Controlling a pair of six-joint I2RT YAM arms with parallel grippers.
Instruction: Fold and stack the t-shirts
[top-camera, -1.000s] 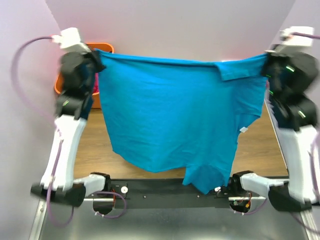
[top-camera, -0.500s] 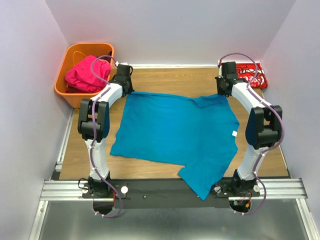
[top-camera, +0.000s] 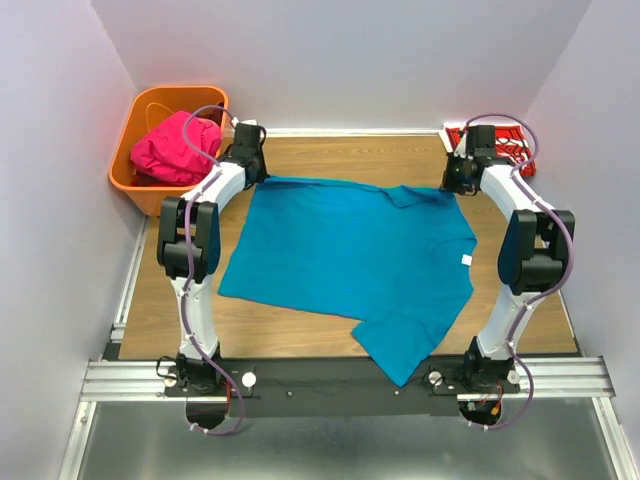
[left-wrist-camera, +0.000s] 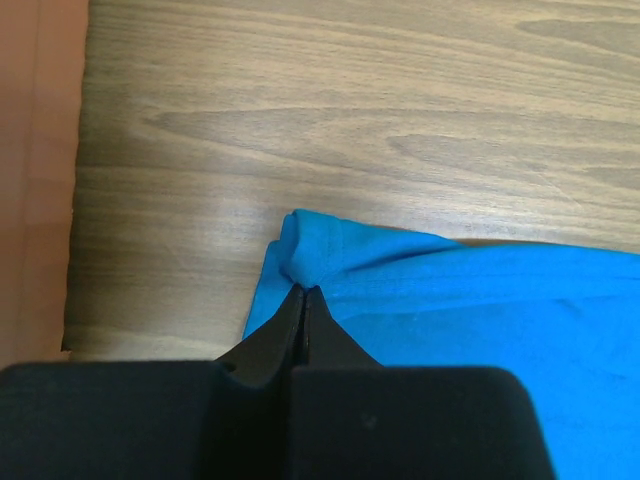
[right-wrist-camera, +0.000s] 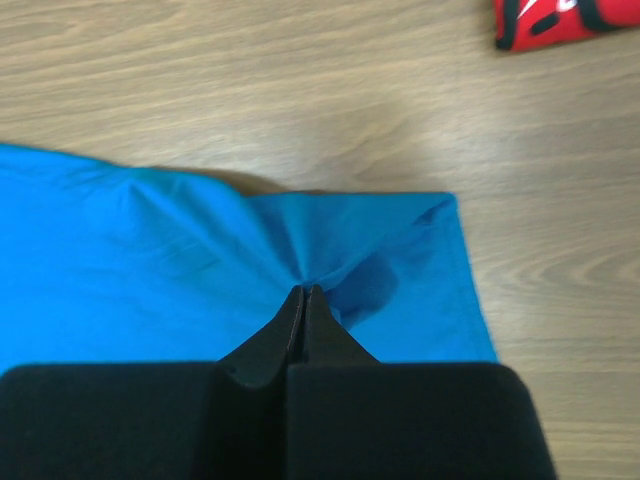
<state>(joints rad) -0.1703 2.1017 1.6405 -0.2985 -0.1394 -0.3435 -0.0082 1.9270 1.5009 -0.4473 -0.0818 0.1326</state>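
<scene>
Both sets of my jaws are pressed together on cloth. The left jaws pinch a small bunched corner of the plain teal-blue cloth t-shirt (left-wrist-camera: 470, 320), and the right jaws nip a puckered fold at its far right edge. Both sit low over the wooden table (top-camera: 330, 160).

Nearest my bases, a tongue of the shirt hangs past the table's near edge onto the black rail (top-camera: 300, 375). If I let go now, I judge that overhang could pull the cloth askew or catch near my right arm's mount.

In the middle the body lies mostly flat, but its near left edge runs on a slant. A fold made from here would probably come out crooked.

At the far edge each grip holds only a thin nip at the very tips, so a hard tug to straighten things could slip the cloth free. On the right a flap is doubled over beside the pinch, and setting it down like that would press in a crease.

Beyond my right jaws, the red cloth t-shirt with white script (right-wrist-camera: 560, 20) lies close, and any further stretch that way may shove it. Beyond my left jaws, the magenta-pink cloth t-shirt (top-camera: 175, 145) sits in the orange plastic basket (top-camera: 180, 92), which my wrist cable could brush.
</scene>
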